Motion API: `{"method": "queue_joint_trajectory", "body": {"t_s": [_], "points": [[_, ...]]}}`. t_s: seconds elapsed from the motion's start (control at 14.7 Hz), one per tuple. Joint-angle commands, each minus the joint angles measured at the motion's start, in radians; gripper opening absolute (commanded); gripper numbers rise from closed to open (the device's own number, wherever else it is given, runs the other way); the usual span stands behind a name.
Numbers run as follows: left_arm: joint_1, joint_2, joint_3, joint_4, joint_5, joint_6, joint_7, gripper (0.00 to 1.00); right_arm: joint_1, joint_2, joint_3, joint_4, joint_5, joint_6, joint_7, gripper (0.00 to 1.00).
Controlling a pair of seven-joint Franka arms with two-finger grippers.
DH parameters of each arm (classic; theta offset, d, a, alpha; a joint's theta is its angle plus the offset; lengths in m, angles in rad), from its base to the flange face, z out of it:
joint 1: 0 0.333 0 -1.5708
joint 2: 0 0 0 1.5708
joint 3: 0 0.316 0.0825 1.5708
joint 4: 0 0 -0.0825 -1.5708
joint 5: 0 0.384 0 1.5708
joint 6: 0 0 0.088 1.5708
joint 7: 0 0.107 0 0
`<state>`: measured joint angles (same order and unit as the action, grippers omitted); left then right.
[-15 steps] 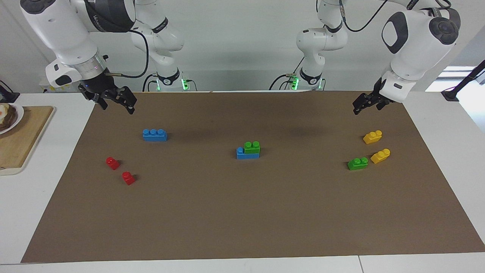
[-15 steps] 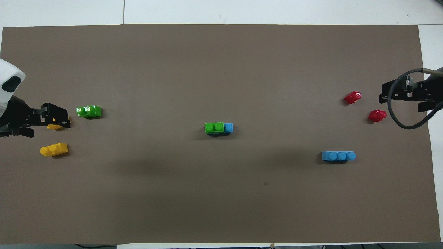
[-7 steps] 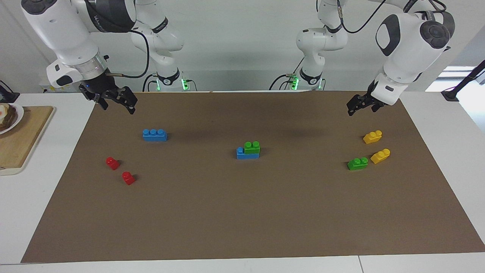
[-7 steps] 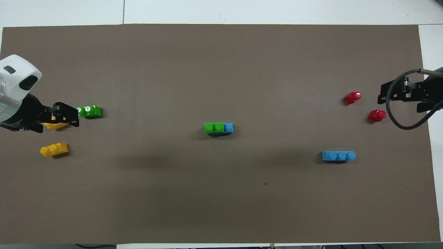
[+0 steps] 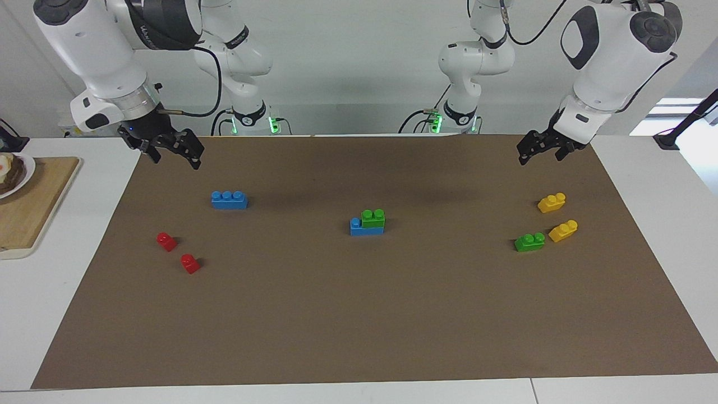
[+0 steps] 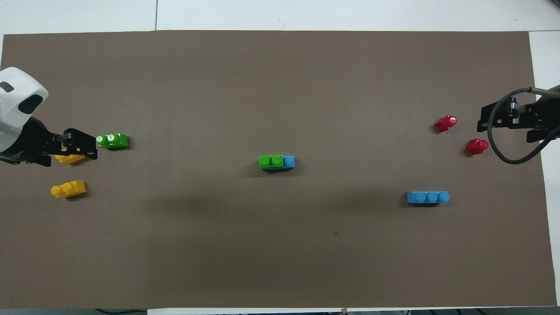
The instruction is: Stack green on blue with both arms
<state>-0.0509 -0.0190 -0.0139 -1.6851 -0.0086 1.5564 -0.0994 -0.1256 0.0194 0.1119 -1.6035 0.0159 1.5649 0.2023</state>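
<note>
One green brick (image 5: 373, 217) sits on a blue brick (image 5: 357, 226). Your left gripper (image 5: 537, 149) and right gripper (image 5: 168, 149) hover empty, jaws apart. Next, probably: loose green brick (image 5: 529, 242) onto bare blue brick (image 5: 229, 200).

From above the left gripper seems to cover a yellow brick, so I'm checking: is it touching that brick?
Apart. The facing view shows the left gripper raised in the air, with bare mat between it and the yellow brick.

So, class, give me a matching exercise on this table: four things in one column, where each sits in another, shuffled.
Things:
1. stacked green brick
2. loose green brick
3. loose blue brick
4. red bricks

Places:
A. beside a yellow brick
B. on the middle blue brick
C. farther from the robots than the loose blue brick
D. alone, on the right gripper's side

Pairs: 1-B, 2-A, 3-D, 4-C
</note>
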Motion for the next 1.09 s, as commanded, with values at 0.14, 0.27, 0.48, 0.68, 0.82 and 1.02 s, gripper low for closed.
{"method": "queue_joint_trajectory", "body": {"t_s": [0.14,0.27,0.48,0.68,0.82,1.02], "points": [[-0.003,0.007,0.005,0.022,0.018,-0.012,0.026,1.0,-0.016,-0.035,0.011,-0.036,-0.033,0.003,-0.081,1.0],[-0.003,0.004,0.005,0.018,0.018,-0.01,0.027,1.0,-0.016,-0.033,0.011,-0.035,-0.042,0.001,-0.086,1.0],[-0.007,0.004,0.005,0.018,0.018,-0.01,0.026,1.0,-0.016,-0.033,0.011,-0.035,-0.045,0.001,-0.086,1.0],[-0.003,0.004,0.005,0.018,0.018,-0.009,0.027,1.0,-0.016,-0.033,0.011,-0.035,-0.045,0.003,-0.081,1.0],[-0.001,0.001,0.005,0.018,0.018,-0.007,0.029,1.0,-0.016,-0.033,0.011,-0.033,-0.045,0.003,-0.081,1.0],[-0.006,-0.002,0.006,0.018,0.018,-0.007,0.027,1.0,-0.016,-0.033,0.009,-0.035,-0.045,0.003,-0.08,1.0]]}}
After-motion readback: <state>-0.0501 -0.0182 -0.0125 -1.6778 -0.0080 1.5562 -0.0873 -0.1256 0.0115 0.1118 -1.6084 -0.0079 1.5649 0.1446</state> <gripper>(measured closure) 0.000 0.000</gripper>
